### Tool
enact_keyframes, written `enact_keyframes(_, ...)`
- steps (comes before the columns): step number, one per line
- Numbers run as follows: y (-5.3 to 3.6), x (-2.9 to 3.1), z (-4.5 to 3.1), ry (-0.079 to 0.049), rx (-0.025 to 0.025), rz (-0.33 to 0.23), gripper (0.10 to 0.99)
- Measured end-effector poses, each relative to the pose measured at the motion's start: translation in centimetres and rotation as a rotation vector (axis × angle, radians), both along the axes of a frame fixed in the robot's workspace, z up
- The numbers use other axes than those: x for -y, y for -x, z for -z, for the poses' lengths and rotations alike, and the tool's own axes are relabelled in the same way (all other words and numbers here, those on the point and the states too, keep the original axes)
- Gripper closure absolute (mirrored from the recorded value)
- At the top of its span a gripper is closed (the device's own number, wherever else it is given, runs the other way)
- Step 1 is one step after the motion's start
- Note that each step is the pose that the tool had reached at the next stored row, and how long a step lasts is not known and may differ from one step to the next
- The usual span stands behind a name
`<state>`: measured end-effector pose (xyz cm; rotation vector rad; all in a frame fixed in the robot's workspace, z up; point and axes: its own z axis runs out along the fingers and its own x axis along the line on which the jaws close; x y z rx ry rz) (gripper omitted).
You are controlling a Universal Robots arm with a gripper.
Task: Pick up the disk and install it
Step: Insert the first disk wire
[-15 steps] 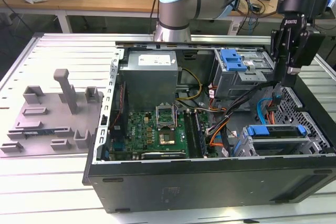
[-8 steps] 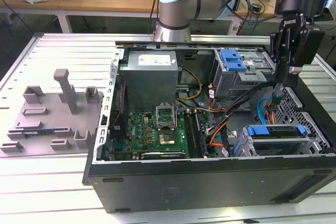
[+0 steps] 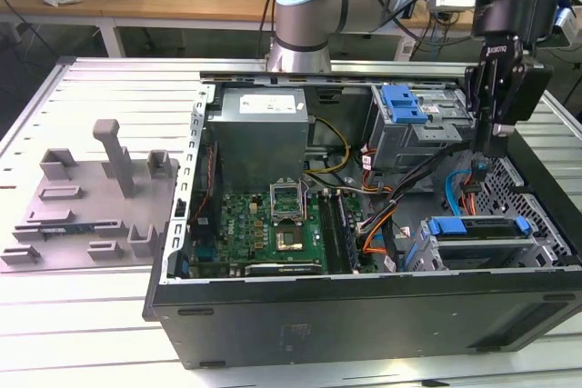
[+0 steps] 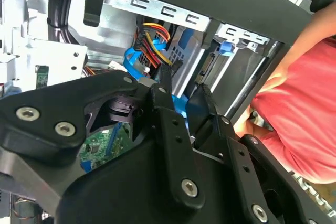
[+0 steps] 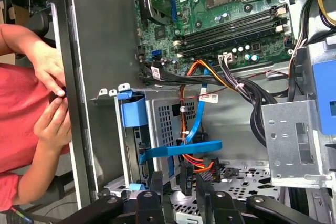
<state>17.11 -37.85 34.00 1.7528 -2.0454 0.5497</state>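
The disk (image 3: pixel 477 230) lies flat in the drive cage at the case's corner on the exterior view's right, its silver body framed by a blue carrier with tabs at both ends. In the first wrist view the carrier's blue edge (image 5: pixel 132 113) shows against the perforated cage wall. My gripper (image 3: pixel 494 154) hangs above and just behind that cage, fingers pointing down. In both wrist views the fingers stand slightly apart with nothing gripped (image 5: pixel 179 179) (image 4: pixel 184 90). Below them lie a blue data cable (image 5: pixel 181 148) and a black connector (image 5: pixel 186 174) with red and orange wires.
The open computer case (image 3: pixel 364 315) holds a motherboard (image 3: pixel 282 229), a power supply (image 3: pixel 259 129) and a second blue-tabbed bay (image 3: pixel 405 102). A grey fixture plate (image 3: pixel 91 197) sits on the exterior view's left. A person's hands (image 5: pixel 50 103) in a red sleeve are just outside the case wall.
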Motion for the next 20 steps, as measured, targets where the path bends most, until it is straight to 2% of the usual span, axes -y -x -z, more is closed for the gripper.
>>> enact_keyframes(3, 0.0, 0.0, 0.36, 0.0, -0.0006, 0.0, 0.702)
enact_keyframes(17, -0.01, 0.39, 1.01, 0.001, -0.0007, 0.0, 0.702)
enact_keyframes(19, 0.0, 0.38, 1.34, 0.011, -0.0007, 0.0, 0.714)
enact_keyframes(20, 0.0, 0.32, 1.39, 0.017, -0.0007, 0.0, 0.792)
